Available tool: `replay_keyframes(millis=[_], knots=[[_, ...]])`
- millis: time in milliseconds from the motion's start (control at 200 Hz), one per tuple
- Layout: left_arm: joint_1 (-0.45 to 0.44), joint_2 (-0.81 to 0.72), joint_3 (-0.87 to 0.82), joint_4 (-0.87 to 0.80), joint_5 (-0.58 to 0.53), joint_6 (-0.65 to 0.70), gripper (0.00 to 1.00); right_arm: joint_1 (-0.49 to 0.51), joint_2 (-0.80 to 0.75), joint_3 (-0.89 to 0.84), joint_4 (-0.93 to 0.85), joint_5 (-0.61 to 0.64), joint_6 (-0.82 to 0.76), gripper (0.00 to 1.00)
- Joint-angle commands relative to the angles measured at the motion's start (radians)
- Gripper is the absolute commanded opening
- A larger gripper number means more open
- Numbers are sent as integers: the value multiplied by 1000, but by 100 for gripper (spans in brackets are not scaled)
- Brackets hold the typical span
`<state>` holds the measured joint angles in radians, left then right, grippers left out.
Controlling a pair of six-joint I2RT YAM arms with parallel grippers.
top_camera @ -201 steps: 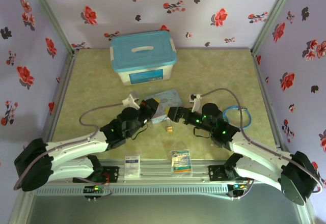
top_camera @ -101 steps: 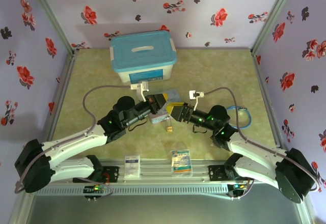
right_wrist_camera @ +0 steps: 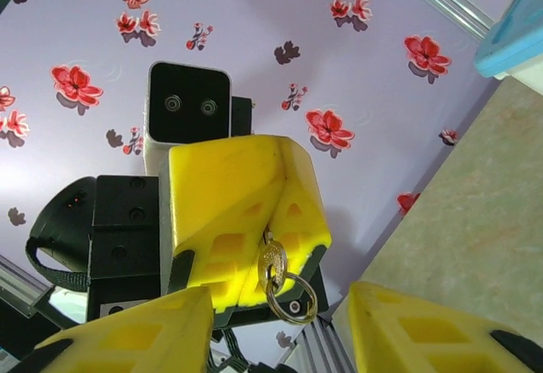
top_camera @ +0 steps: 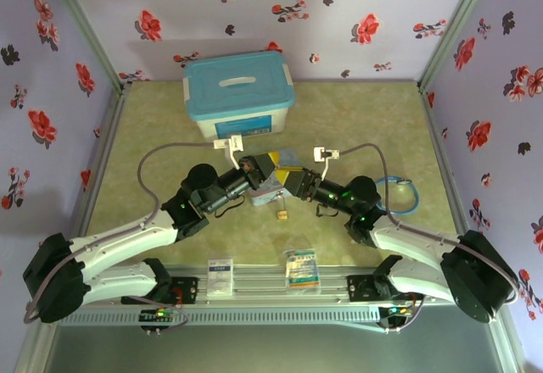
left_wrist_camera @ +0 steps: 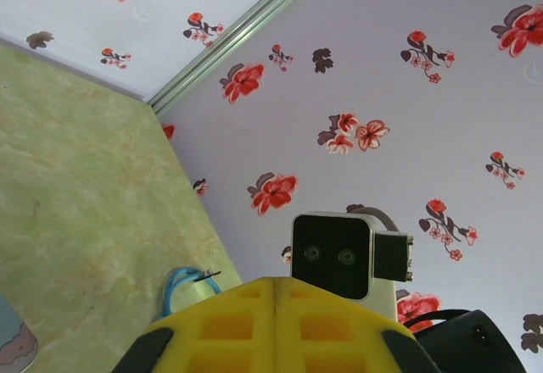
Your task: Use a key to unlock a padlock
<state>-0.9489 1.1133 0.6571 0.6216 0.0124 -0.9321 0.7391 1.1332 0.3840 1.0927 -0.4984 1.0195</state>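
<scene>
My left gripper (top_camera: 270,168) is raised over the middle of the table, its yellow fingers (right_wrist_camera: 237,212) pressed shut on a small metal key (right_wrist_camera: 273,261). The key's head and a wire ring (right_wrist_camera: 293,298) hang out below the fingers. In the left wrist view the left gripper (left_wrist_camera: 274,292) shows no gap. My right gripper (top_camera: 291,181) faces it tip to tip. In the right wrist view the right gripper (right_wrist_camera: 278,331) stands open, one finger on each side of the key and ring, touching neither. The tiny brass padlock (top_camera: 280,214) lies on the table below, apart from both grippers.
A white box with a blue lid (top_camera: 239,93) stands at the back. A flat light-blue tin (top_camera: 273,192) lies under the grippers. A blue cable loop (top_camera: 399,193) lies right. Two small cards (top_camera: 221,273) (top_camera: 300,269) sit at the front rail. Floral walls close three sides.
Both grippers have risen higher above the table and turned to face each other. The right gripper's jaws have narrowed around the key that the left gripper holds.
</scene>
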Motion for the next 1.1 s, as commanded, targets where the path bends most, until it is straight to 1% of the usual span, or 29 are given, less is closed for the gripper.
replay_keyframes(millis=[0, 105, 195, 300, 530, 670, 735, 770, 815, 840, 880, 935, 1010, 1055, 1090], knots=[[-4, -20, -11, 46, 5, 1, 0, -6, 27, -8, 131, -15, 34, 39], [-4, -17, -15, 51, 3, -5, 0, -6, 57, -7, 187, -23, 65, 33], [-4, -17, -21, 56, 2, -7, 0, -6, 84, -4, 230, -26, 85, 25], [-4, -14, -25, 66, -1, -13, 0, -6, 106, -1, 262, -34, 99, 20], [-4, -9, -34, 64, -9, -23, 0, -6, 106, -11, 277, -7, 102, 6], [-4, 2, -50, 92, -20, -47, 0, -7, 99, -16, 258, -1, 91, 0], [-2, 5, -49, 70, -30, -59, 0, -7, 93, -25, 248, 1, 84, 0], [-2, 3, -47, 52, -38, -59, 10, -6, 90, -30, 239, 6, 78, 0], [-2, -4, -44, 28, -43, -45, 18, -7, 76, -35, 207, 13, 67, 0], [-2, -12, -39, 6, -49, -36, 26, -7, 66, -38, 176, 19, 55, 0], [-2, -28, -31, -41, -74, -24, 49, -6, 43, -37, 103, 32, 33, 0], [-2, -53, -20, -98, -111, -5, 67, -7, 1, -35, -36, 62, -9, 0], [-2, -89, -17, -147, -164, 16, 81, -7, -63, -32, -216, 102, -77, 0], [-2, -104, -19, -171, -187, 21, 85, -7, -105, -26, -334, 134, -114, 0], [-4, -111, -16, -200, -202, 16, 85, -7, -136, -17, -422, 159, -139, 0]])
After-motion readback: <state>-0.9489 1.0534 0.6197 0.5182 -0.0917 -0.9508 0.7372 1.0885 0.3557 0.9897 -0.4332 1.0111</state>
